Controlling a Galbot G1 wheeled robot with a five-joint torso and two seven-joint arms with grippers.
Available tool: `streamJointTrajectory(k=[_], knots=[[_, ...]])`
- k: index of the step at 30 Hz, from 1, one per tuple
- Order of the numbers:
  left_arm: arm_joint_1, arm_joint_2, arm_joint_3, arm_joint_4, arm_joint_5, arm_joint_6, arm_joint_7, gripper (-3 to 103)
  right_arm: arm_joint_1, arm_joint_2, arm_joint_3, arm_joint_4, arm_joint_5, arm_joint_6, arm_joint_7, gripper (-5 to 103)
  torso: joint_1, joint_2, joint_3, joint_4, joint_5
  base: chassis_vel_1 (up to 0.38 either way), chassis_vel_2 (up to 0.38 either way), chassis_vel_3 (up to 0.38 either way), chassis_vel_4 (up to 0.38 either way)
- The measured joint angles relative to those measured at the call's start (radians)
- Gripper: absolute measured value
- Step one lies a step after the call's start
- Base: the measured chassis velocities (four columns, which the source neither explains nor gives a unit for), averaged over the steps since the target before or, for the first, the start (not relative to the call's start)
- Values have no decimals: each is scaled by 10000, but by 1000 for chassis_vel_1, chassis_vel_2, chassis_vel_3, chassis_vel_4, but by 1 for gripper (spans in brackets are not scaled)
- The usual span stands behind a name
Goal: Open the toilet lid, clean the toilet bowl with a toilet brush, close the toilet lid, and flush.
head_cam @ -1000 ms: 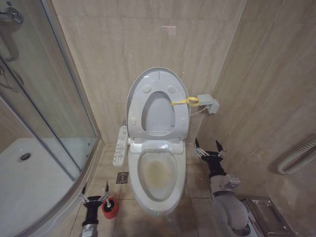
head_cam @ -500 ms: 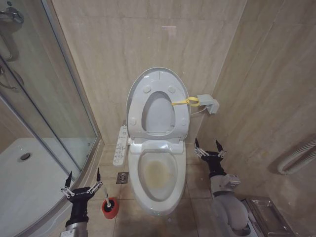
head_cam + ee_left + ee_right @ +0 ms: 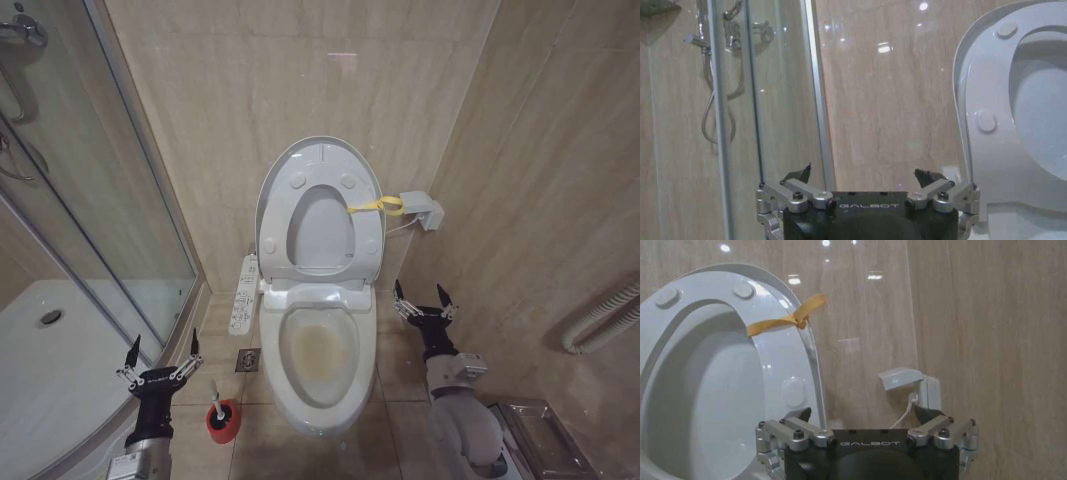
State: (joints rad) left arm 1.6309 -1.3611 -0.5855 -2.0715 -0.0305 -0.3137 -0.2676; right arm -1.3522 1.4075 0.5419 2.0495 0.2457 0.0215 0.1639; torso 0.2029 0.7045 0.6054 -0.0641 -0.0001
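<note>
Lid: raised, exposing stained bowl.
Left gripper: spread, empty, beside brush.
Right gripper: spread, idle.

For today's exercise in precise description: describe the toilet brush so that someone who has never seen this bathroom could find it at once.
Start at the white toilet bowl against the back wall, lid raised. On the floor tiles to its left, between the bowl and the curved shower enclosure, stands the toilet brush: a thin white stick rising from a small round red holder cup. That cup is the one bright red thing on the floor.
</note>
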Motion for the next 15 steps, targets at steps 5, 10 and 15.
streamJointTrajectory(k=[5, 10, 15], knots=[[-333, 133, 199, 227, 9, -71, 3, 100, 0, 0, 0, 0, -1, 0, 0, 100, 0, 0, 0, 0, 0, 0, 0, 0, 0], [-566, 230, 278, 358, 19, -76, 81, 100, 0, 0, 0, 0, 0, 0, 0, 100, 0, 0, 0, 0, 0, 0, 0, 0, 0], [-927, 338, 290, 464, -39, -52, 293, 100, 0, 0, 0, 0, 0, 0, 0, 100, 0, 0, 0, 0, 0, 0, 0, 0, 0]])
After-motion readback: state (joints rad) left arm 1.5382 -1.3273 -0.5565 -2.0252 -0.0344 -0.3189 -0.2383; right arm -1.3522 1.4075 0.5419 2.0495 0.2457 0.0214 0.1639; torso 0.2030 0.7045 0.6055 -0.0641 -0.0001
